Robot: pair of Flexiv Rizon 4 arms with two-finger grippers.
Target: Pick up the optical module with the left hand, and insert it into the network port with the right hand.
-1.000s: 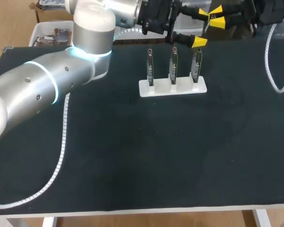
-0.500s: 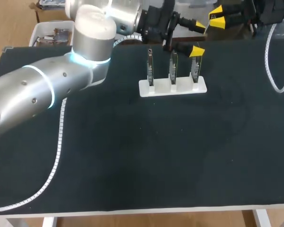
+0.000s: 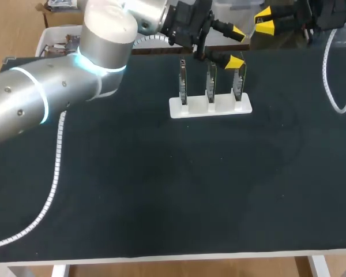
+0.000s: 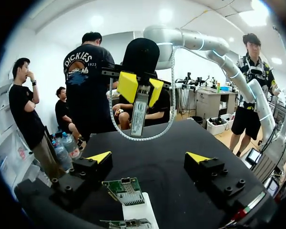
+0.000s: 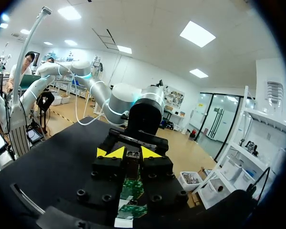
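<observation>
The left arm (image 3: 46, 104) comes in from 9 o'clock and ends near the table's far side. The left gripper (image 3: 236, 46) is spread wide and holds nothing, hovering just over the right-hand boards. The white stand (image 3: 210, 107) lies at 6 o'clock from it and carries three upright boards (image 3: 183, 86) in a row. The right gripper (image 3: 264, 21) is raised at about 1 o'clock from the stand and pinches the module (image 4: 138, 112) between its yellow tips.

In the left wrist view the module hangs with its long axis vertical, ahead of the open left fingers and apart from them. So the module is with the inserting arm, and the left gripper is the nearer one. For insertion, I judge it must go toward 7 o'clock and down to a board's port (image 4: 126, 181), with its axis lined up with the opening. Which way that opening faces, I cannot tell.
</observation>
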